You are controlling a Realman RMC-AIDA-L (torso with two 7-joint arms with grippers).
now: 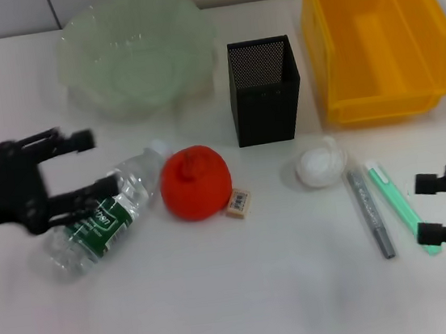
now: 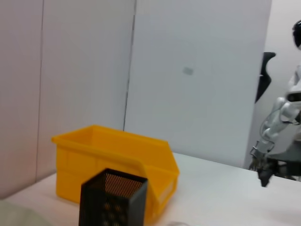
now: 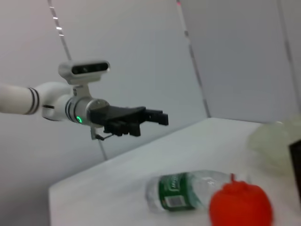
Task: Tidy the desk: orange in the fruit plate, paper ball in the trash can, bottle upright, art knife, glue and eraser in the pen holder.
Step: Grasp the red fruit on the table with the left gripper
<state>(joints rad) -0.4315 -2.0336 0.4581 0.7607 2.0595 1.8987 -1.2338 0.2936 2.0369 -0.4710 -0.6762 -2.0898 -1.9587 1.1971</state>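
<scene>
along the far edge of the white desk: pale-green fruit plate toward the far left, black mesh pen holder at far centre, yellow trash can in the far right corner. all three look unfilled in the head view.

centre left of the desk: bottle lying on its side, white cap pointing toward the far edge, green label facing up. orange just beside the bottle's cap end, resting on the desk with its stem nub up. eraser, small tan block, touching or nearly touching the orange on its right side.

centre right: paper ball, white, on the desk between the pen holder and the near edge. grey pen-shaped stick lying just right of the paper ball, running toward the near edge. green-and-white stick lying alongside it, closer to the right edge; which of the two is the art knife and which the glue cannot be told.

left gripper: black, fingers spread apart, hovering by the left edge over the bottle's middle; one finger overlaps the label in the head view, contact cannot be told.

right gripper: black, fingers spread apart, holding nothing, at the right edge near the front, just beside the near end of the green-and-white stick.
</scene>
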